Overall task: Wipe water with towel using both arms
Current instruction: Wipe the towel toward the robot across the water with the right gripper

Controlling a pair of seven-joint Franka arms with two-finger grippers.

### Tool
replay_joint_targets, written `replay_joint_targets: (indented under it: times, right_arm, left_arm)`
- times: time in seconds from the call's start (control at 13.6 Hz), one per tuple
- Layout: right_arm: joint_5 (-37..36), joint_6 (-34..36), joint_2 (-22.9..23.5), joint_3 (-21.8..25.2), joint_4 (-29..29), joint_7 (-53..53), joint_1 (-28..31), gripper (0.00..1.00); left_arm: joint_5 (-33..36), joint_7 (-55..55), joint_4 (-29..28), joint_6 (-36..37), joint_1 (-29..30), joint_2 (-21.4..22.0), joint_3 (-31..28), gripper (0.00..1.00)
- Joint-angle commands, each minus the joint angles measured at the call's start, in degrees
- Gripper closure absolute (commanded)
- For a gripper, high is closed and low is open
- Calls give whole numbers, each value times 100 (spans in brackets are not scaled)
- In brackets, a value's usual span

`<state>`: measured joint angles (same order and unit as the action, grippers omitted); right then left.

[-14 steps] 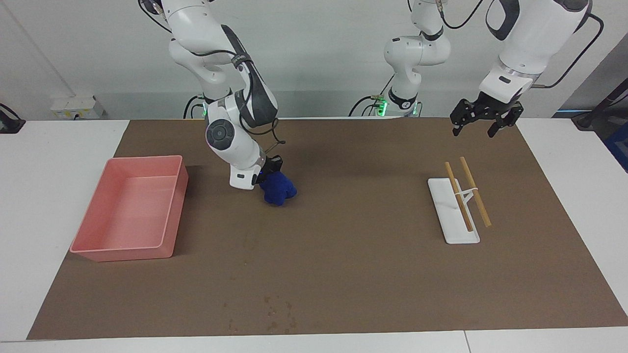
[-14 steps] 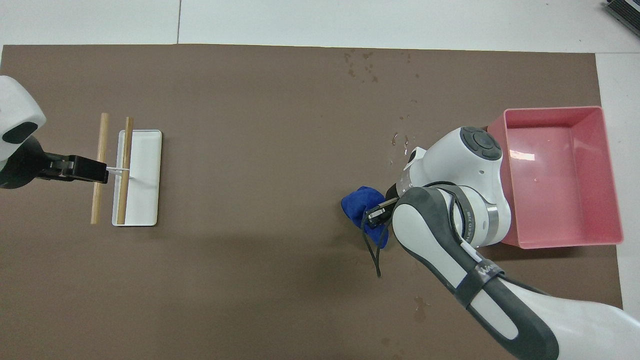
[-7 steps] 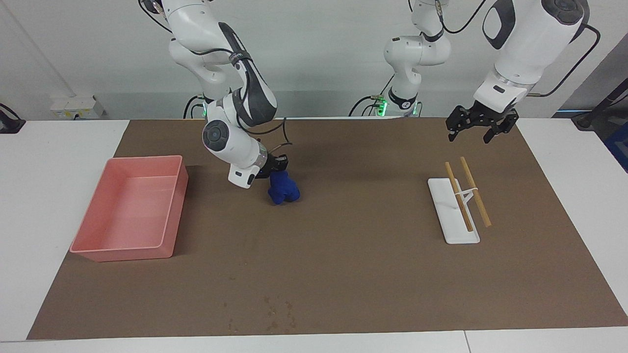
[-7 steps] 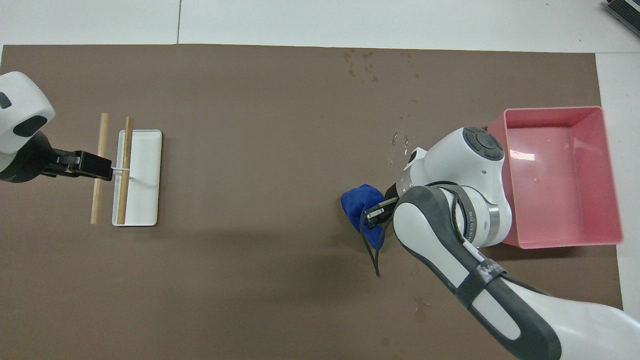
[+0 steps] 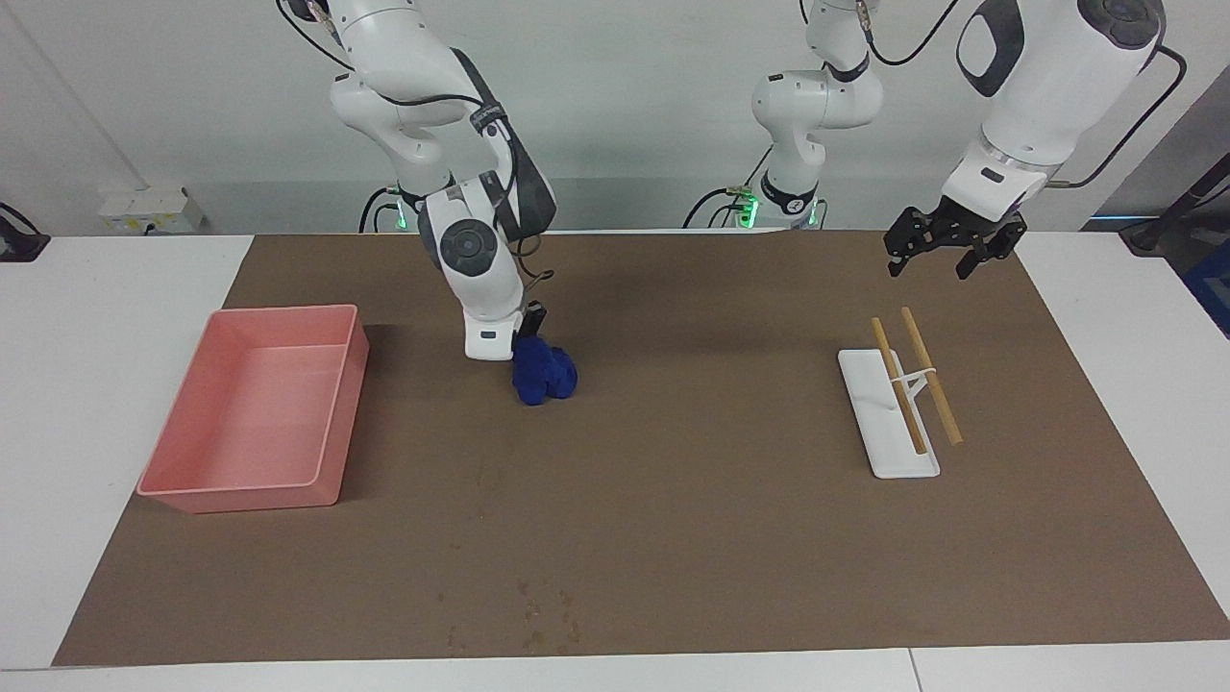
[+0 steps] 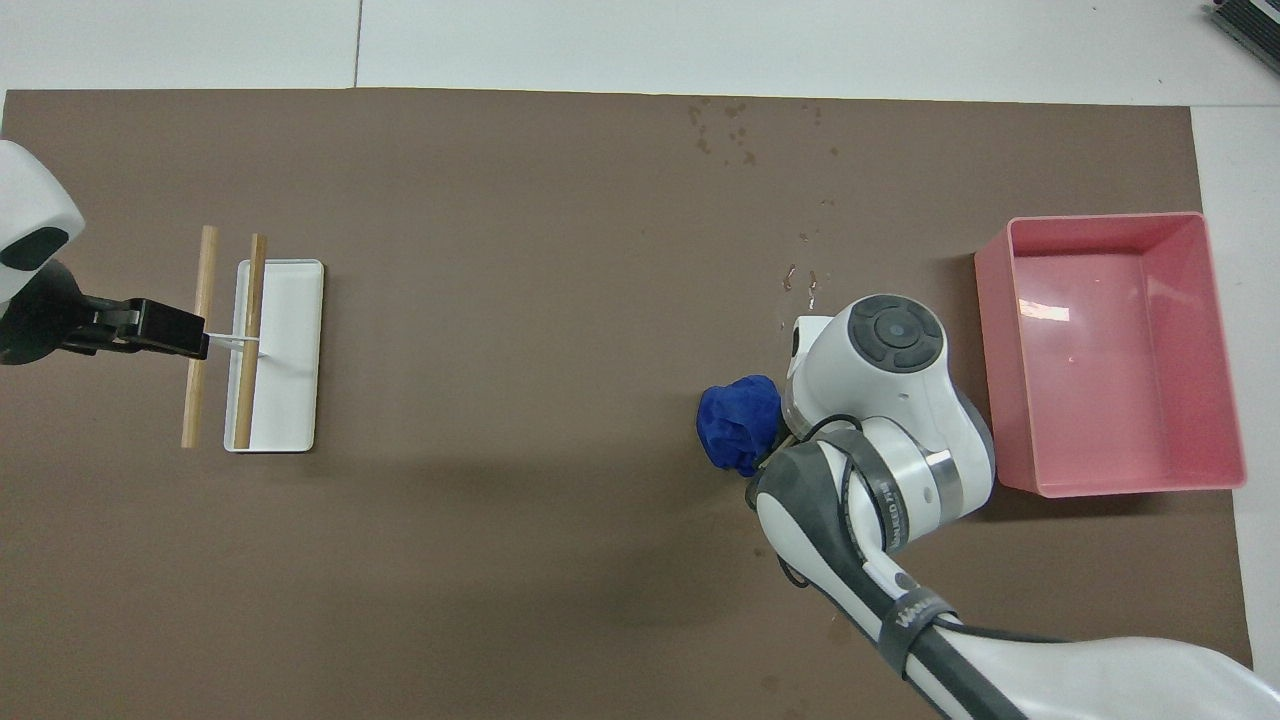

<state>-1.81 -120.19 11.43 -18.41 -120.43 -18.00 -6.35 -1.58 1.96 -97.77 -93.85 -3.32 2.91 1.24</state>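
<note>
The deep-blue towel (image 5: 544, 376) is a lumpy wad low on the brown mat (image 5: 692, 538), beside the pink tray. My right gripper (image 5: 530, 338) points almost straight down and is shut on the towel's top. In the overhead view the right wrist covers this gripper, and only the towel (image 6: 740, 428) shows beside it. A faint streak of water (image 5: 483, 471) lies on the mat farther from the robots than the towel, seen from above as small glints of water (image 6: 803, 282). My left gripper (image 5: 945, 253) hangs open and empty over the mat at the left arm's end.
A pink tray (image 5: 332, 423) stands at the right arm's end of the mat. A white tray (image 5: 870, 423) bearing two wooden sticks (image 5: 927, 375) lies at the left arm's end. Small dark specks (image 5: 548, 615) dot the mat's edge farthest from the robots.
The right arm's wrist has swung from slanted to nearly upright over the towel, which stays in its grip and has barely shifted. The left gripper has only drifted slightly.
</note>
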Motion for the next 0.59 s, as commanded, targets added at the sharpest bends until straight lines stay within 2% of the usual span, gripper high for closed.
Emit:
replay_joint_targets:
  times: [0.0,0.29,0.51]
  right_arm:
    - [-1151,-102,-237,-40,-200,-194,-68,100]
    - [-1427,3,-527,-14,-191,-1053,45,100]
    - [-1427,153,-825,-31,-191,-2003,458,100]
  left_arm:
    - [88,-3,39,104,-11,43,-1,0]
    - [88,-3,39,104,-2,43,-1,0]
    - [88,-3,39,104,-2,43,-1,0]
